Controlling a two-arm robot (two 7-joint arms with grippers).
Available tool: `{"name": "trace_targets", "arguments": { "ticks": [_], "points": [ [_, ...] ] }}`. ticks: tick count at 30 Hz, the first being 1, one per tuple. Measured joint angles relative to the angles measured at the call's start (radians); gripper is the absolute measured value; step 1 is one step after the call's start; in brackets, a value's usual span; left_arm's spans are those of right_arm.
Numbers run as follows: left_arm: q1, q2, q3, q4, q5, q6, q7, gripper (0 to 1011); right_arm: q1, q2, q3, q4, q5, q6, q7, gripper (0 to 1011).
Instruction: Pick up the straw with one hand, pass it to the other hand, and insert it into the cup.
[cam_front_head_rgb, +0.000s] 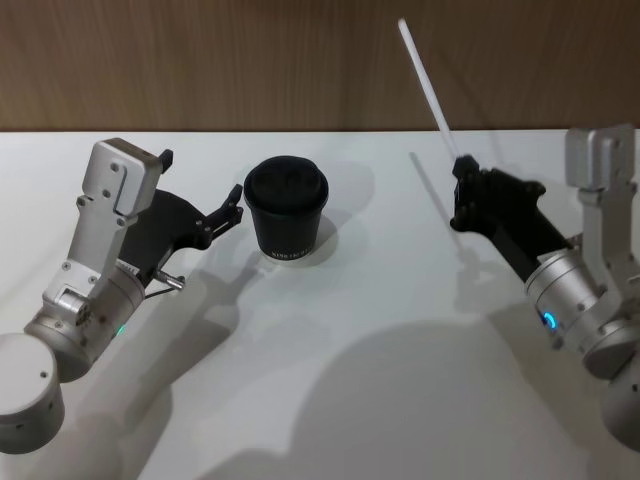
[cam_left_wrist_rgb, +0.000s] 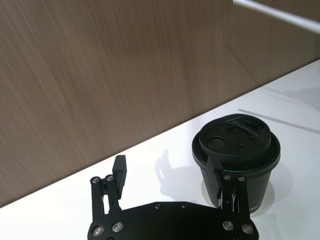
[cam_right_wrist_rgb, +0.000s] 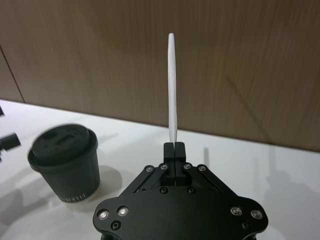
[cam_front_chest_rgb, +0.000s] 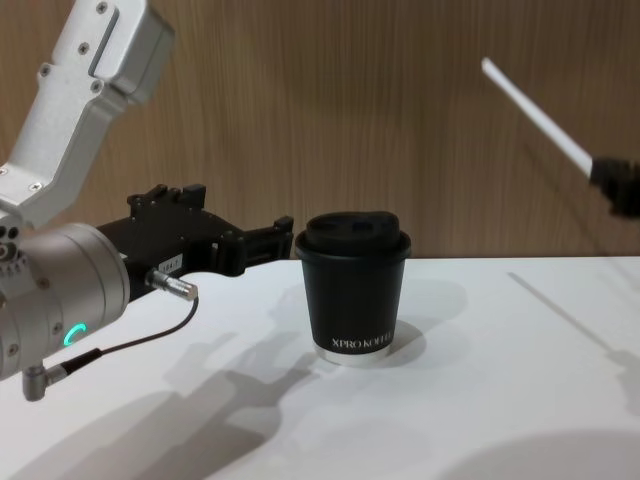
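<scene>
The left gripper sits low beside the cup, jaws spread wide, empty. The cup stands on the table. The right gripper pinches the bottom end of the straw, which sticks up in the air. Picking up looks done. Next, I think, the left gripper must reach over and grab it.

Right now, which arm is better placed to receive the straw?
Probably the left: the left gripper is open and empty beside the cup, while the right gripper is shut on the straw.
</scene>
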Motion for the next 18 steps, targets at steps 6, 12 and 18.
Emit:
{"name": "trace_targets", "arguments": {
  "ticks": [6,12,18],
  "points": [
    [0.000,0.000,0.000,0.000,0.000,0.000,0.000,1003,0.020,0.007,0.008,-0.011,0.049,-0.069,0.059,6],
    [0.000,0.000,0.000,0.000,0.000,0.000,0.000,1003,0.045,0.014,0.012,-0.014,0.111,-0.129,0.131,6],
    [0.000,0.000,0.000,0.000,0.000,0.000,0.000,1003,0.073,0.020,0.011,-0.010,0.177,-0.175,0.206,6]
  ]
}}
